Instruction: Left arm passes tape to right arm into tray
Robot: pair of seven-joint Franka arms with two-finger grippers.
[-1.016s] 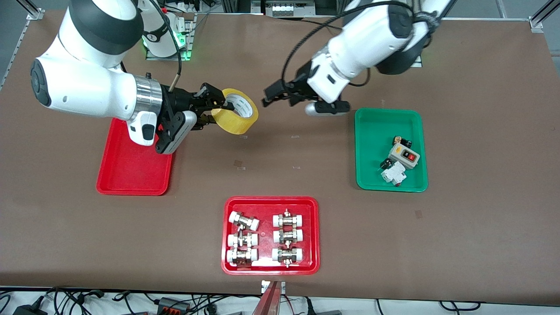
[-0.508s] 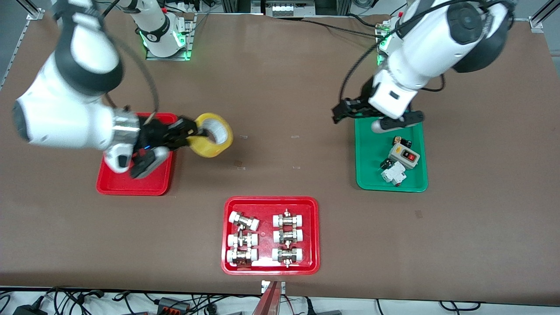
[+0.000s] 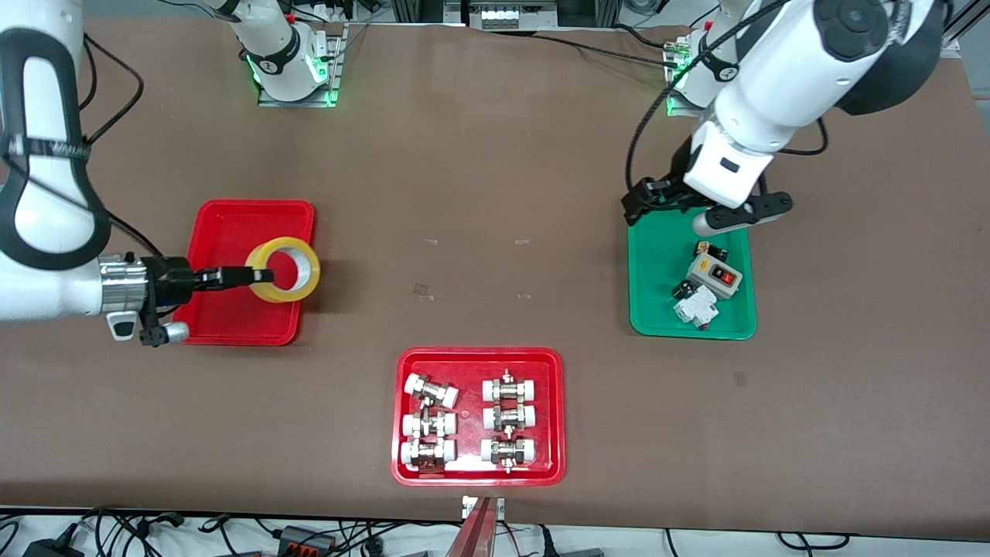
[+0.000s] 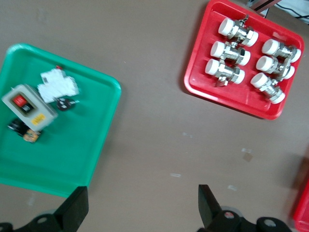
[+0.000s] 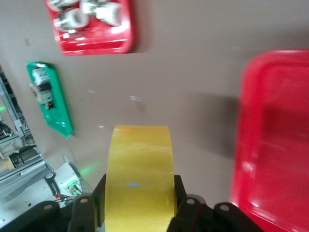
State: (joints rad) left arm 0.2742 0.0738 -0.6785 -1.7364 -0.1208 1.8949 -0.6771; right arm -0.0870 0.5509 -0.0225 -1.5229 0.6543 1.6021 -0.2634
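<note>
robotics lab: brown bench point(image 3: 495, 155), aluminium framing point(image 3: 54, 19), power cables point(image 3: 232, 534).

The right wrist view cuts off the tape point(image 5: 139, 174) at its bottom edge and the blurred red tray point(image 5: 273, 145) at its right edge, while the left gripper point(image 4: 141, 203) shows only two fingertips at the left wrist view's bottom.

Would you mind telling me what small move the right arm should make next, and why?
Probably lower the tape a little and then release it. The right gripper is shut on the roll, holding it over the plain red tray near the edge toward the table's middle. The left gripper is open and still moving away by the green tray's back edge, so the handover looks finished.
</note>
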